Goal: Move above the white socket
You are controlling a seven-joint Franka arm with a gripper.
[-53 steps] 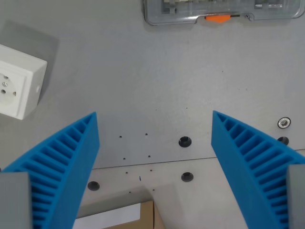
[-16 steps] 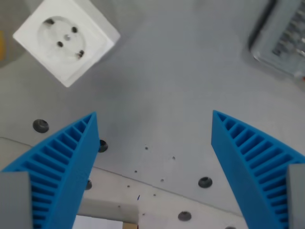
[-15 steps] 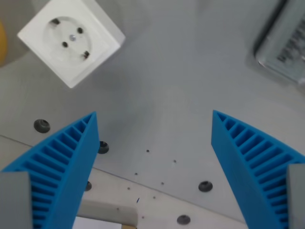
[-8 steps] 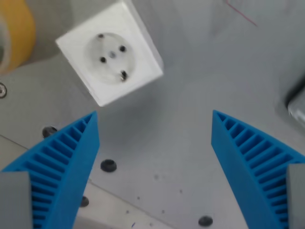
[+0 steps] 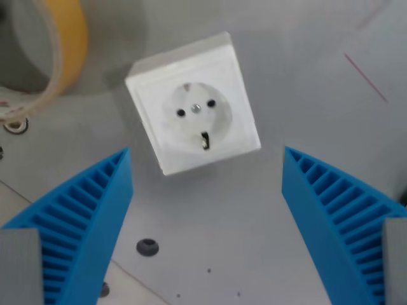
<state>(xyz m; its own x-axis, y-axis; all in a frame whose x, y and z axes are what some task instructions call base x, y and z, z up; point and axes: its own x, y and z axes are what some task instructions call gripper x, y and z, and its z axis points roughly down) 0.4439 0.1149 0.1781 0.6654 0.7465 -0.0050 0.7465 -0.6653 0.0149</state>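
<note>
While my tool (image 5: pixel 205 190) hangs over the desk (image 5: pixel 318 82) with its two blue ribbed fingers (image 5: pixel 82 222) spread wide and nothing between them, the socket (image 5: pixel 194 105) sits just above the gap in the wrist view, slightly toward the wrist view's left. Not centred yet, I judge.

To do this step well: slide forward until the socket's round recess falls midway between the fingers. Hold height, no descent; the task asks only for a hover. Its square sits rotated against my finger line; whether to square up the wrist depends on what follows, and I cannot know that.

Socket: white plastic box, matte, sharp corners, raised frame around a circular well. Two pin holes, a centre screw, a dark earth clip at the lower rim. Looks rigid and smooth.

Tape (image 5: pixel 60 57): yellow roll, at the upper left, apart from the socket.

Desk: grey, dull, faintly scuffed, with a thin red line at the upper right and a dark bolt hole (image 5: pixel 147 246) between my fingers.
</note>
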